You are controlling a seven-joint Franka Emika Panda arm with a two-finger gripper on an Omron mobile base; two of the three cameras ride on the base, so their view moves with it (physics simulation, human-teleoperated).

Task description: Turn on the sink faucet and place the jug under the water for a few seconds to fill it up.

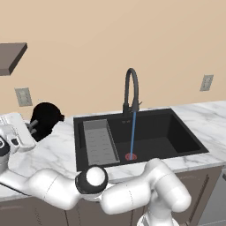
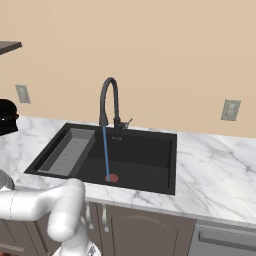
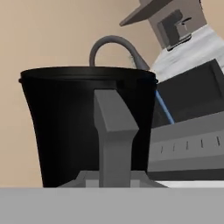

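Black and matte, the jug (image 1: 45, 118) is seen against the marble counter (image 1: 57, 152) at the left of the left base view, well apart from the sink (image 1: 172, 128). The gripper (image 1: 32, 126) is at the jug's near side there; whether its jaws are apart or closed on the handle cannot be told. In the hand view the jug (image 3: 61, 127) looms at centre, its grey handle (image 3: 114, 131) facing the camera. Mid-frame, the faucet (image 1: 131, 88) arches over the basin, and water (image 1: 133, 134) drops straight onto the red drain ring (image 1: 130, 156).
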